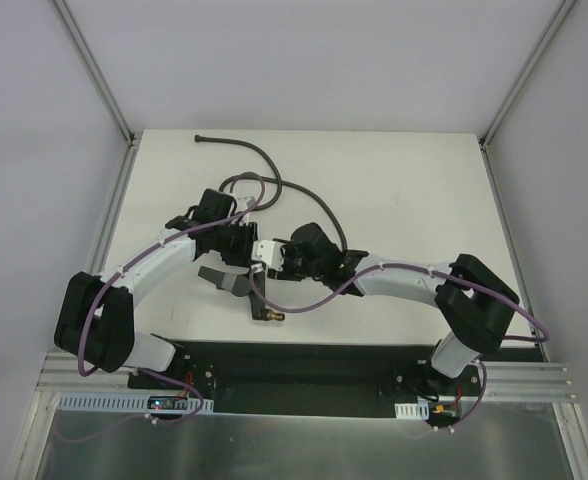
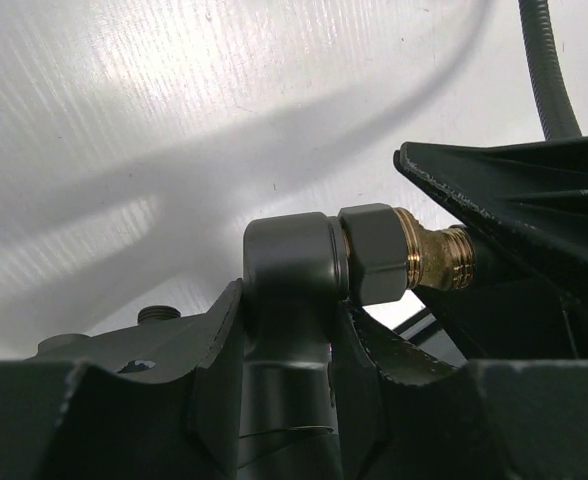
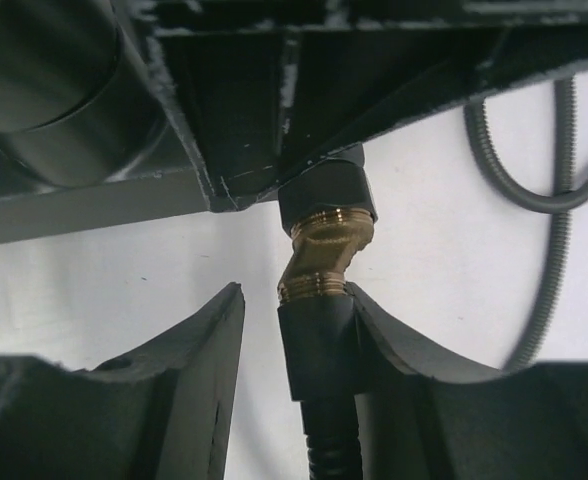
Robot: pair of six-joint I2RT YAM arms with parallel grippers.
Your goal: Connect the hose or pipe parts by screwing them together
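We see the jaws of the left gripper (image 2: 292, 300) pinching the short dark grey forked fitting (image 2: 289, 255). The jaws of the right gripper (image 3: 294, 300) stand spread around the dark grey end nut (image 3: 317, 275) of the thin dark grey flexible hose (image 3: 329, 450). We judge that this crooked, unsupported joint may cross-thread or drop apart.

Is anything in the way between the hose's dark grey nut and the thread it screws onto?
No, nothing visible is between them. The hose's dark grey nut already touches the forked fitting's brass thread, but tilted, not straight.

From above, hose nut (image 3: 319, 350) and its joint with the fitting (image 2: 289, 265) hidden beneath right pincer (image 3: 294, 300).
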